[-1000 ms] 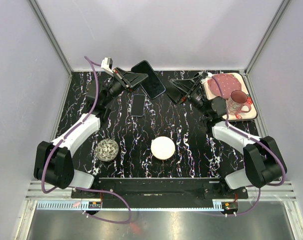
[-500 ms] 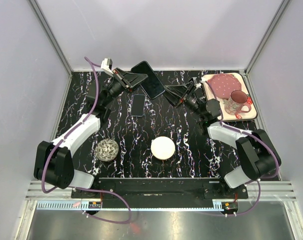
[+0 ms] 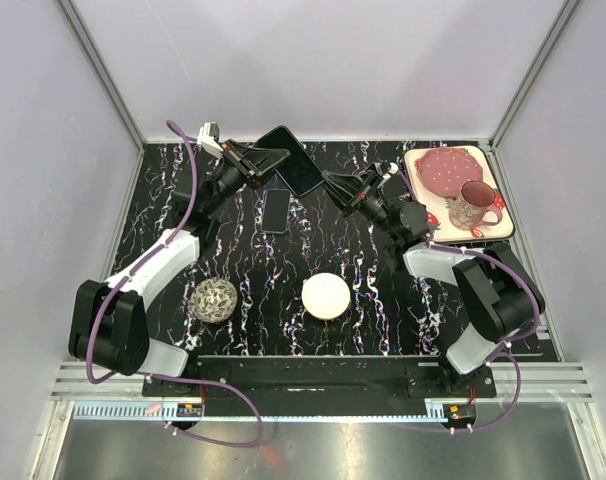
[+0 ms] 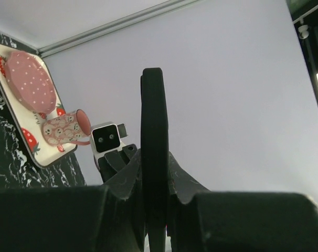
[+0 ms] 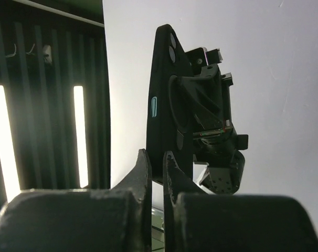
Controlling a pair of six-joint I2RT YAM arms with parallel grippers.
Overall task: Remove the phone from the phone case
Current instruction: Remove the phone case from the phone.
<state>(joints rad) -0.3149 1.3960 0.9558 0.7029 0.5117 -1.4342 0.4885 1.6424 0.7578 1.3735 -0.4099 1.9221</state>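
A black phone case with the phone in it is held off the table at the back, tilted, by my left gripper. The left wrist view shows the case edge-on, clamped between the fingers of the left gripper. My right gripper reaches in from the right to the case's near right edge. Seen from the right wrist, the case shows two camera lenses and a blue side button. The right gripper is shut, its tips at the case's lower edge. I cannot tell whether they pinch it.
A smaller dark phone lies flat on the marbled table below the case. A white disc and a woven ball sit nearer the arm bases. At the back right a tray holds a pink lid and a mug.
My right gripper has swung left from beside the tray to the case's edge, and its jaws have closed. The left gripper has kept its hold and moved down slightly.
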